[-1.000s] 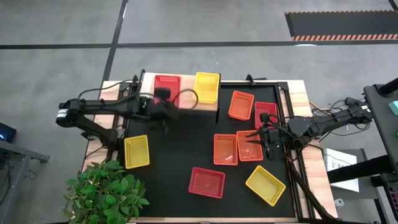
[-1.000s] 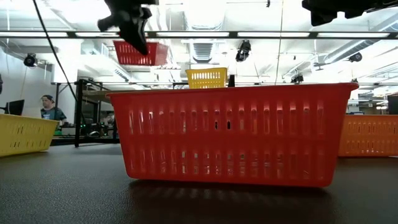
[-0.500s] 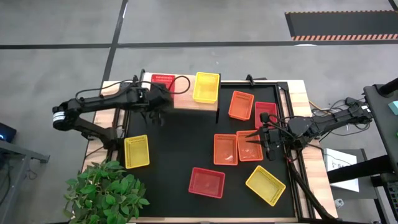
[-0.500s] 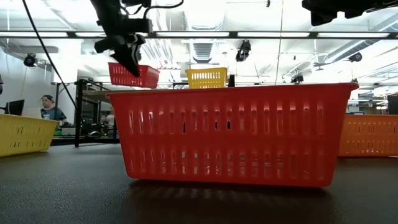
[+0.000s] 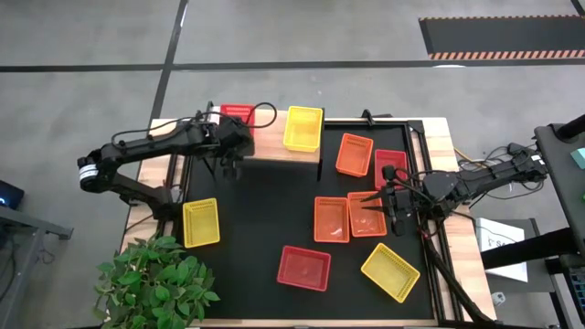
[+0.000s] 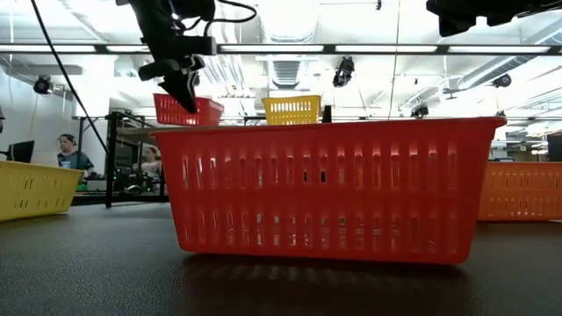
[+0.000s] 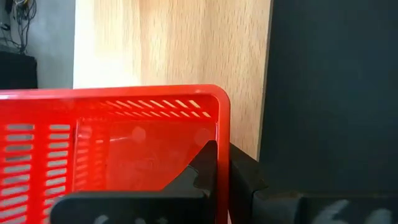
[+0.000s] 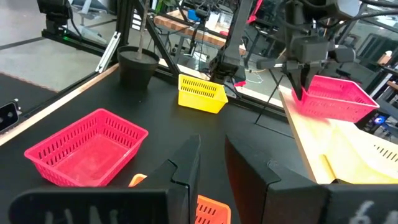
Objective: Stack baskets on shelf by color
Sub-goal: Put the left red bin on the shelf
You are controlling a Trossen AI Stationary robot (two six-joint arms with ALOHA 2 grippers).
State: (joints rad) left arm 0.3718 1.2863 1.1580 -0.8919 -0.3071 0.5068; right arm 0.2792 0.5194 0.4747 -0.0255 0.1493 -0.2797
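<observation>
Over shelf point(image 5: 274, 146), left gripper point(image 5: 230, 137) clamps red basket point(image 5: 237, 112)

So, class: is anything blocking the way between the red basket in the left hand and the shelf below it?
Nothing visible. The left hand holds the red basket over the shelf's bare left end. The yellow basket sits farther right on the shelf, clear of that spot.

No text, label, brand or number can be read in any view. The baskets and arms show no legible markings.
</observation>
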